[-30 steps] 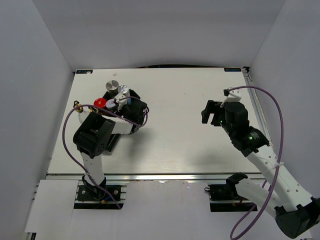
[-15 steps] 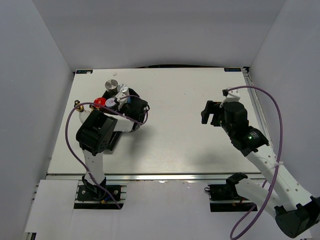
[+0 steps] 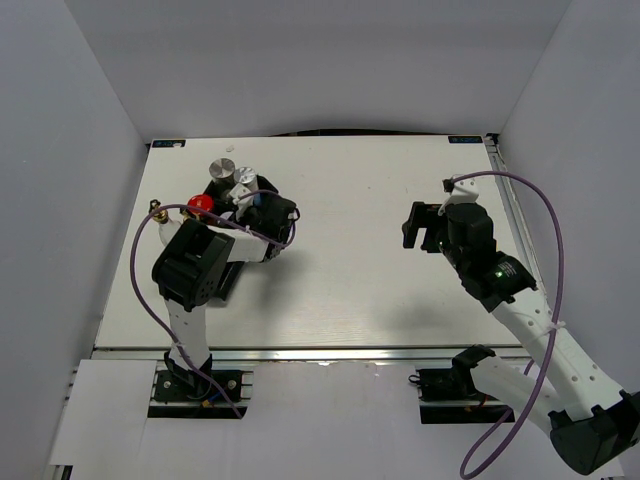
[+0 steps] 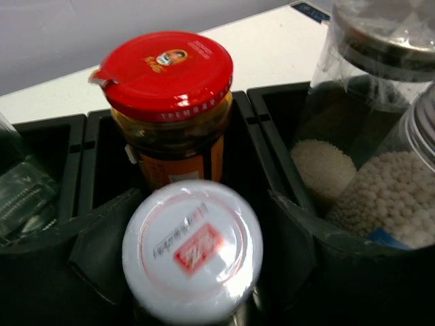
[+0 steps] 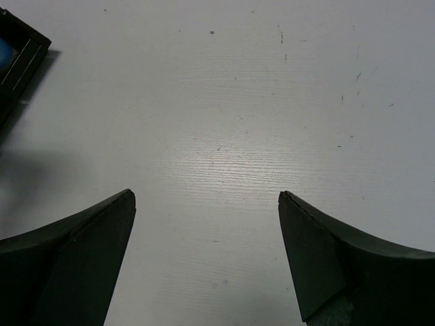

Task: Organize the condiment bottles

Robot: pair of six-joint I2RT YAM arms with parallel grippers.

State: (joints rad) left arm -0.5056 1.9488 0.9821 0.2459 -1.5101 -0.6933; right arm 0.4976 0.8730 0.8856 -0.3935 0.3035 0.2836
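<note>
Two tools show. The left tool [image 4: 200, 224] is open around a white-capped jar [image 4: 192, 248] at the near wall of the black tray [image 4: 262, 136]. Just beyond, a red-lidded jar [image 4: 166, 75] stands in its compartment. A grain jar [image 4: 326, 159] and a bead jar [image 4: 397, 193] crowd the right side, and a clear bottle [image 4: 20, 183] the left. The right tool [image 5: 207, 244] gapes wide and empty above the table [image 5: 238, 102], well apart.

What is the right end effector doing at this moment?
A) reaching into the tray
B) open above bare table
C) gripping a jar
B: in the right wrist view the right end effector has its fingers apart, with only the table between them.
</note>
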